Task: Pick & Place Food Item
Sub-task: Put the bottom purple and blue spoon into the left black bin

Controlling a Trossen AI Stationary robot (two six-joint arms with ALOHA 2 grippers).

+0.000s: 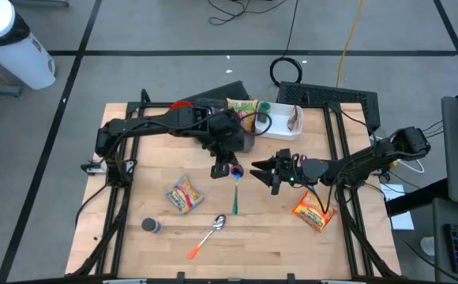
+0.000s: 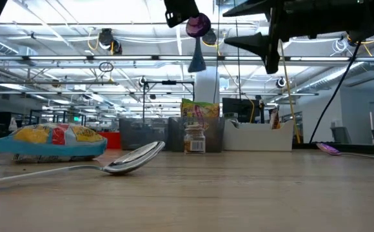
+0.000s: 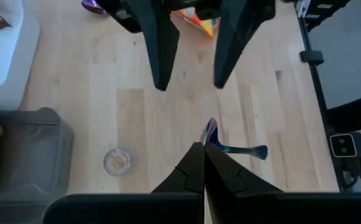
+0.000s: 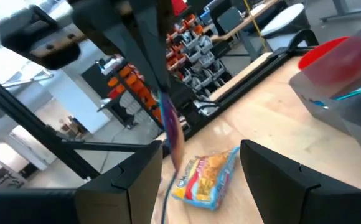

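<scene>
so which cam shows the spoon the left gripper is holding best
The high view: the blue spoon hangs whole from the shut left gripper, facing the open right gripper. The low view shows it dangling, the left wrist view only a foreshortened part, the right wrist view a blur.

Overhead, table-level, two wrist views

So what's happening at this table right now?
The left gripper is shut on a purple-and-teal spoon, holding it in the air above the table. The right gripper faces it, open and empty. Snack bags and a metal spoon lie untouched.
</scene>
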